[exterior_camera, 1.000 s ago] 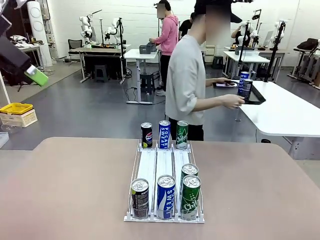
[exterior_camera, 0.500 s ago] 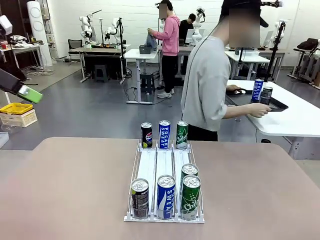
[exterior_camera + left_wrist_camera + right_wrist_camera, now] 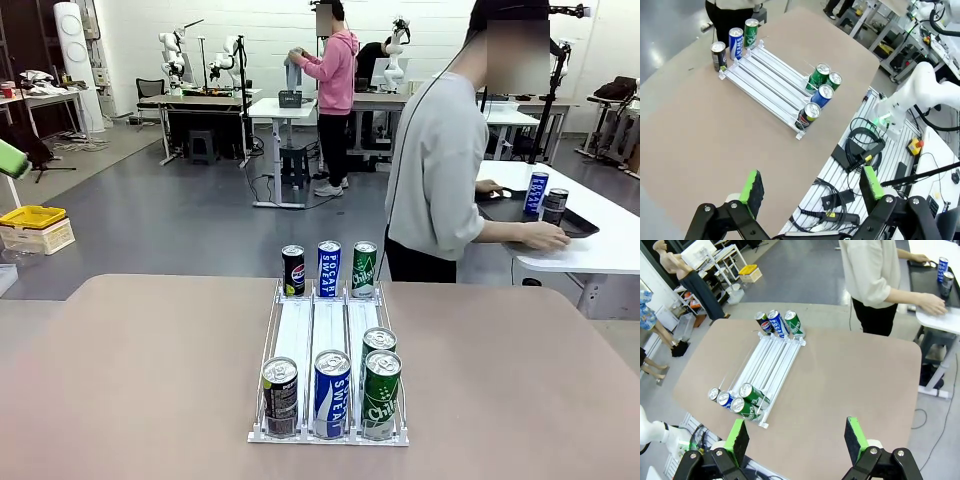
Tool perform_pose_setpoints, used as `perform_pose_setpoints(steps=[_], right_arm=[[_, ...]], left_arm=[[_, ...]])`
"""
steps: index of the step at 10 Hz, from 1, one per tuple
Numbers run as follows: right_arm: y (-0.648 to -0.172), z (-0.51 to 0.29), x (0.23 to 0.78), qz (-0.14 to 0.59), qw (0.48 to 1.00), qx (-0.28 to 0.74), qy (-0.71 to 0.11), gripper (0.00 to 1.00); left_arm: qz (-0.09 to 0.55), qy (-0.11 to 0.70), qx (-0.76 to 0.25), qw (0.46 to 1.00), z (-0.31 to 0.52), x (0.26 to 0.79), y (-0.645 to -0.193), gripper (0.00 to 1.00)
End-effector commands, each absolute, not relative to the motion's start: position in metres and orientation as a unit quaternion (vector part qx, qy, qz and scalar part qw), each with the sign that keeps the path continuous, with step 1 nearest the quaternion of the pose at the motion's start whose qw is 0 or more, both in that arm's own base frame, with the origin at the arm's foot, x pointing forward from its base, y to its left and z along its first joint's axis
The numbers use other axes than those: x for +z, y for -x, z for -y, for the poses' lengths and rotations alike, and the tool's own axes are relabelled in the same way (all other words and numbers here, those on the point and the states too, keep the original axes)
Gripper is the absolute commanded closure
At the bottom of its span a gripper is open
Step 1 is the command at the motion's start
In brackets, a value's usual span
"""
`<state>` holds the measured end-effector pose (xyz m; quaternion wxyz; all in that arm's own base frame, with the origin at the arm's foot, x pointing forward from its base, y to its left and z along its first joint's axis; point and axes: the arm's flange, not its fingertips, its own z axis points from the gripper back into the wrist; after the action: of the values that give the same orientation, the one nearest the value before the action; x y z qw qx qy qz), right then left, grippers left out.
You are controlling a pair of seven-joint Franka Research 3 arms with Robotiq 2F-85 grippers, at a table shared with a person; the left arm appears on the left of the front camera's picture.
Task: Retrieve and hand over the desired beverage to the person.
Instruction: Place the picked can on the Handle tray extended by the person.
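A white three-lane can rack (image 3: 329,330) lies in the middle of the brown table (image 3: 150,380). At its near end stand a black can (image 3: 280,396), a blue can (image 3: 332,392) and two green cans (image 3: 381,390), one behind the other. At its far end stand a black, a blue and a green can (image 3: 329,268). The person (image 3: 437,170) in the grey top stands beyond the table, turned to the right, hands at a black tray (image 3: 520,212). My left gripper (image 3: 811,185) hangs open high above the table's corner, far from the rack (image 3: 765,75). My right gripper (image 3: 796,436) is open too, high over the table edge.
The tray lies on a white side table (image 3: 590,250) at the right and carries two cans (image 3: 545,197). One green pad (image 3: 10,158) of my left gripper shows at the front view's left edge. Another person in pink (image 3: 335,90) works at benches far behind.
The person has stepped to the right and set the tray with two cans down on the white table. My left gripper has drifted left, almost out of the front view.
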<state>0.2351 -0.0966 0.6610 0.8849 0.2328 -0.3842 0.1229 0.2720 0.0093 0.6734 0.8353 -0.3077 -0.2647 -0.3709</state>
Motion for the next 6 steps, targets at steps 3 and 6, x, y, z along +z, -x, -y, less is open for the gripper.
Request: perform_pose_setpoints(steps=[3, 6], right_arm=[[-0.2371, 0.0959, 0.6606, 0.385, 0.879, 0.132, -0.247, 0.0], [-0.2371, 0.0959, 0.6606, 0.385, 0.879, 0.132, -0.247, 0.0]], left_arm=[[0.261, 0.306, -0.372, 0.836, -0.0094, 0.6768, -0.2713, 0.0], [0.261, 0.306, -0.372, 0.836, -0.0094, 0.6768, -0.2713, 0.0]])
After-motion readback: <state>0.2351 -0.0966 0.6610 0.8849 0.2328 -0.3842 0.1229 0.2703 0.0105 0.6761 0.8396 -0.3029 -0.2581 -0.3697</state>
